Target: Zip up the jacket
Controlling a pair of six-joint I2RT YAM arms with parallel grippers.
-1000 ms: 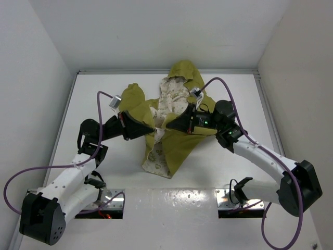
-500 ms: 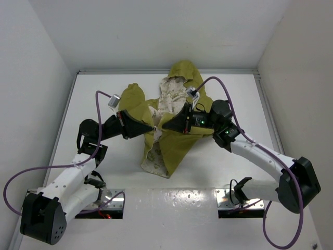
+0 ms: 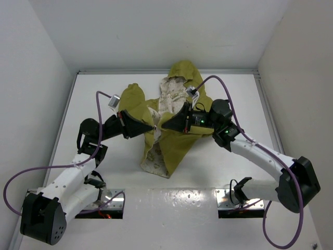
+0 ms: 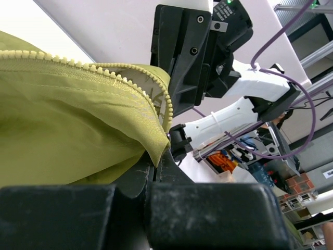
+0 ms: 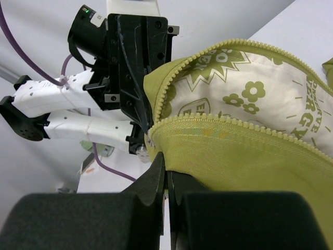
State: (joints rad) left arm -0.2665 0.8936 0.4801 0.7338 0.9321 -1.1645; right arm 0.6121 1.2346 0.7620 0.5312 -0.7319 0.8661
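The olive-green hooded jacket lies unzipped on the white table, its cream printed lining showing. My left gripper is shut on the jacket's left front edge, pinching olive fabric beside the zipper teeth. My right gripper is shut on the right front edge, just below its zipper teeth. The two grippers face each other, tips almost touching, with both edges lifted off the table. The slider is not visible.
The hood lies toward the back wall and a sleeve spreads to the back left. White walls enclose the table on three sides. Purple cables loop above both wrists.
My right gripper has moved left toward the left gripper with the jacket edge in it, narrowing the gap between the two front edges. The left arm has barely moved.
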